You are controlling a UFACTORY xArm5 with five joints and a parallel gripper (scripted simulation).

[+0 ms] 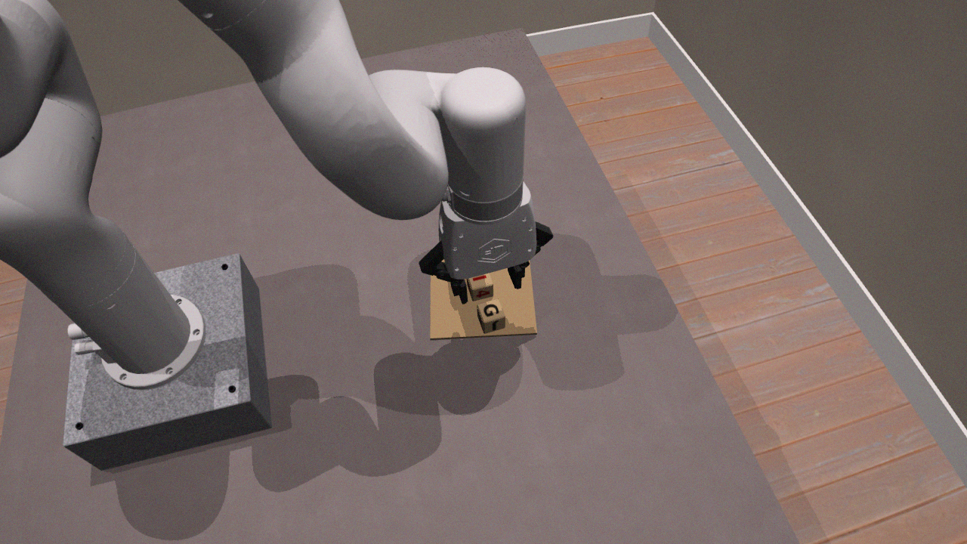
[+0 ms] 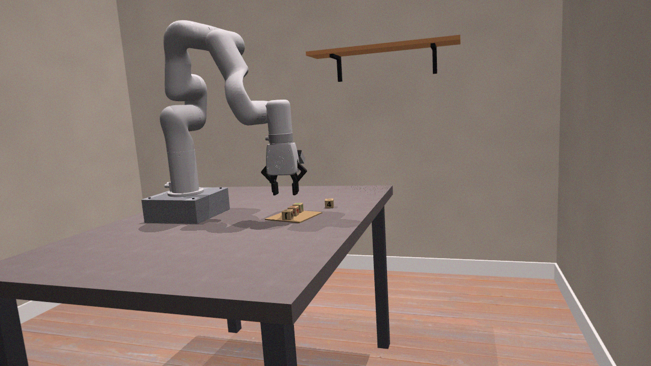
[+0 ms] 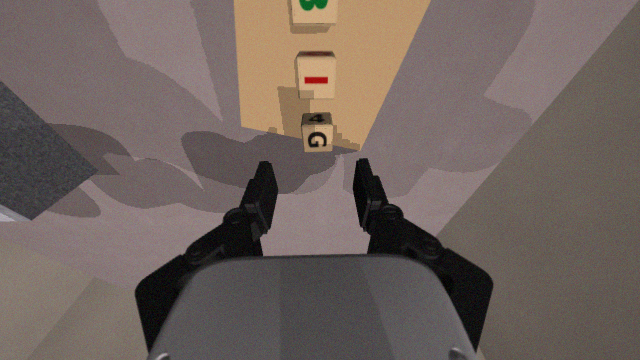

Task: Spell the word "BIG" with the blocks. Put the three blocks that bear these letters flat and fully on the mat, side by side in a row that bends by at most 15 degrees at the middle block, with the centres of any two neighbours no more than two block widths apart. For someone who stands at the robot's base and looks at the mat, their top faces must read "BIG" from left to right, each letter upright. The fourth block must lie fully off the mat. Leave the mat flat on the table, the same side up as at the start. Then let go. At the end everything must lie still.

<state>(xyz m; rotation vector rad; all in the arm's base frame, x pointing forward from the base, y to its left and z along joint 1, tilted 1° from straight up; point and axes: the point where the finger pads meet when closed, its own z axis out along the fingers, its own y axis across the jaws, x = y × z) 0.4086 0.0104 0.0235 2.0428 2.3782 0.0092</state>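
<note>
Wrist, top and exterior views: surface [image 1: 608,440] [image 2: 182,254] [image 3: 310,215] carried everything, robot pedestal [image 1: 202,406] [image 2: 156,211] [image 3: 35,160] at one side, mat [image 1: 449,317] [image 2: 309,214] [image 3: 265,60] flat out in front of it. Hand [image 1: 489,291] [image 2: 285,191] [image 3: 314,174] was up above the blocks, pointing down, partly open, nothing between the fingers. Row's long axis ran crosswise as seen from the pedestal, and in the wrist view it lined up with the gap, one finger to either side of that line. Task blocks were all below the hand on the mat; G block [image 1: 491,314] [image 2: 287,214] [image 3: 317,140] looked nearest the fingertips, close to the mat's edge but seemingly fully on, then I block [image 1: 480,287] [image 2: 295,210] [image 3: 316,75] in the middle, B block [image 2: 299,207] [image 3: 314,10] farthest and cut off by the wrist frame. From the pedestal side that gave B, I, G left to right, letters apparently upright, row near straight. Fourth block [image 2: 329,203] sat off the mat, well apart, 4 on its side. Judged spelled, hand already clear; next likely further down toward the blocks, though dropping could knock G off the edge.
</note>
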